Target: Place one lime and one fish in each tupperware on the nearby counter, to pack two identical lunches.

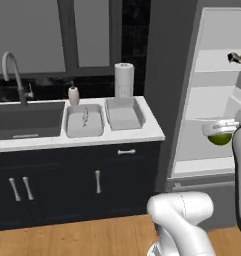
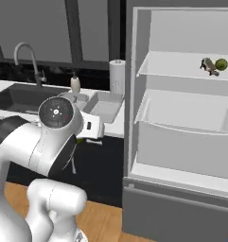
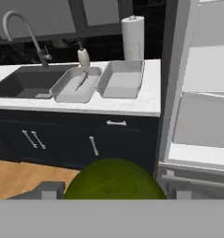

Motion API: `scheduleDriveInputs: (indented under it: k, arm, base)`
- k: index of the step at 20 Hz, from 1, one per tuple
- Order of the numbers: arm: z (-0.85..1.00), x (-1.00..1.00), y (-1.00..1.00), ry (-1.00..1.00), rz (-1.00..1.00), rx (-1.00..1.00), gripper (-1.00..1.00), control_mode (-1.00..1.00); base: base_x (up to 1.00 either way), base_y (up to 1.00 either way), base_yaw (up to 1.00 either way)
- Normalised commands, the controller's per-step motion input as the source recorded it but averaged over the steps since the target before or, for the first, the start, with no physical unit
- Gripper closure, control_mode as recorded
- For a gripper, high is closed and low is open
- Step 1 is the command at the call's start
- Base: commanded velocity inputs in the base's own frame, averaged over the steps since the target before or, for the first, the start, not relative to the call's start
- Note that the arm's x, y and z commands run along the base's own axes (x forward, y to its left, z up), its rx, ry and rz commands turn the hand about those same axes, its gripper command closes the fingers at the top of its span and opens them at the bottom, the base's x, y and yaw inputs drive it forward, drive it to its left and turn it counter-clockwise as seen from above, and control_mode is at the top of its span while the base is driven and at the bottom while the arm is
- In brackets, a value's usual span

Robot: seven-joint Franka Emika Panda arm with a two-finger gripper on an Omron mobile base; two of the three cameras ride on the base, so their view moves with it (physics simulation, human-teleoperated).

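A round, dull-green lime [image 3: 114,179] with a smooth, matte skin sits between the two dark finger tips of the gripper [image 3: 114,191], whose jaws stand wide around it and hold it in front of the open fridge [image 2: 181,118], to the right of the counter [image 1: 142,131]. On that white, faintly marbled counter two shallow grey rectangular tupperware trays lie side by side: the left tupperware [image 3: 76,83] holds a slim grey fish [image 3: 81,82], the right tupperware [image 3: 121,78] sits just beside it. A second lime [image 2: 221,64] and a fish [image 2: 209,66] rest on the fridge's upper white shelf [image 2: 181,66].
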Motion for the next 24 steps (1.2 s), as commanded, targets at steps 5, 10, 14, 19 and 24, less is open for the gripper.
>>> scheduleDriveInputs:
  k: [5,10,14,19,24]
  arm:
    - [0.0,0.0,0.0,0.0,0.0,0.0,1.0,1.0]
    - [0.0,0.0,0.0,0.0,0.0,0.0,1.0,1.0]
    - [0.0,0.0,0.0,0.0,0.0,0.0,1.0,1.0]
    - [-0.53,0.6,0.17,0.12,-0.01,-0.07,1.0,-1.0]
    - [-1.0,0.88,0.09,0.16,0.0,-0.1,1.0,-1.0]
  base:
    - [1.0,1.0,-0.06]
    - [1.0,0.82,-0.11]
    - [1.0,0.58,-0.1]
    - [0.4,0.08,-0.01]
    - [0.0,0.0,0.0]
